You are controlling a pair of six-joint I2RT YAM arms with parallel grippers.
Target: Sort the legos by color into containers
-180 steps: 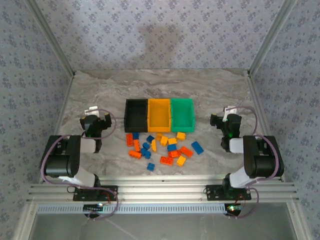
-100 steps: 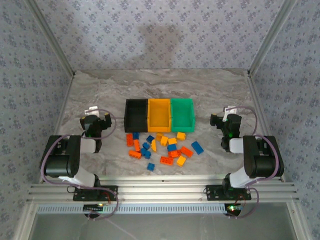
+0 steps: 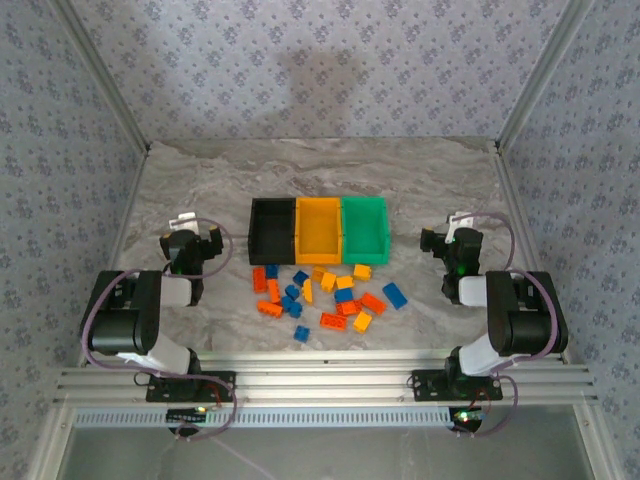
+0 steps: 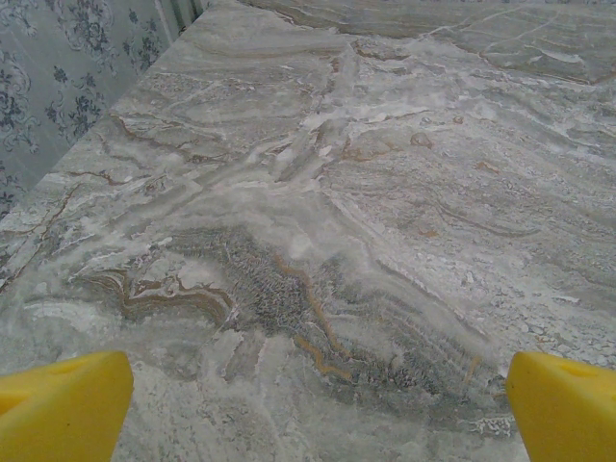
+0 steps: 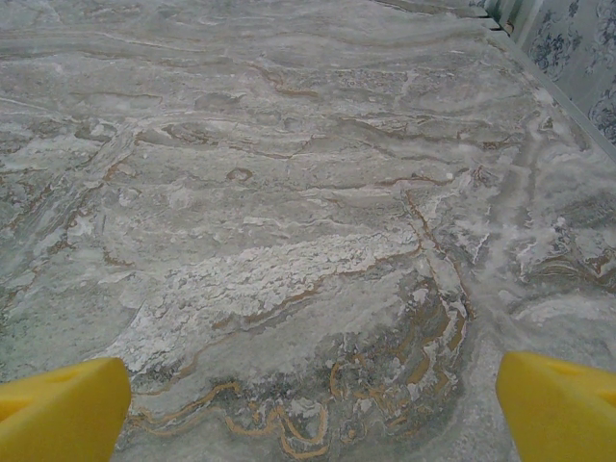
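Note:
Several small legos (image 3: 330,295) in blue, yellow-orange and red-orange lie scattered on the marble table, just in front of the containers. The containers stand joined in a row: black (image 3: 272,229), orange-yellow (image 3: 319,229), green (image 3: 364,226). My left gripper (image 3: 192,240) hovers above the table at the left of the pile, apart from it, open. In the left wrist view its yellow fingertips (image 4: 63,404) stand wide over bare marble. My right gripper (image 3: 452,238) sits to the right of the green bin, open, its yellow fingertips (image 5: 558,404) wide with nothing between them.
The marble table (image 3: 320,170) stretches bare behind the bins up to the patterned back wall. Metal frame posts (image 3: 100,80) rise at both back corners. The aluminium rail (image 3: 320,385) carrying both arm bases runs along the near edge.

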